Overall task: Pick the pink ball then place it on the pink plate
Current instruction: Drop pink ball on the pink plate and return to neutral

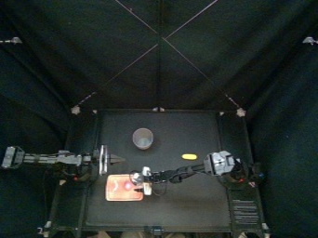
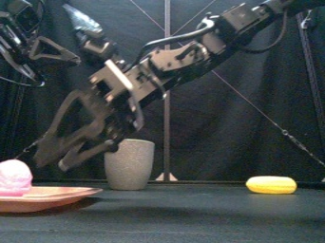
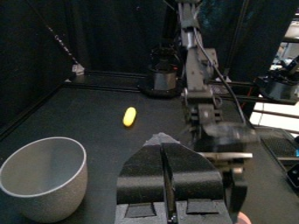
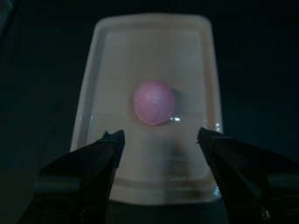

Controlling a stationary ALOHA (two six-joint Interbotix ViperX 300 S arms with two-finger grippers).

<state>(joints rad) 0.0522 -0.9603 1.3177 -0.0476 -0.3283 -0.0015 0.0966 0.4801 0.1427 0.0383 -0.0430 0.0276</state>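
Resting at the table's left side, the left gripper (image 3: 163, 140) is pressed together, while the right gripper (image 4: 162, 136) hangs with jaws spread above the pink plate (image 4: 103, 96) at the near left. The pink ball (image 4: 153, 102) lies mid-plate, clear of both jaws. I'd say lift straight up so neither jaw nudges it.

Top: high overhead. Front: table-level. Left wrist: across table (image 3: 82, 109). Right wrist: close above pink plate (image 4: 117, 52), shared with top.
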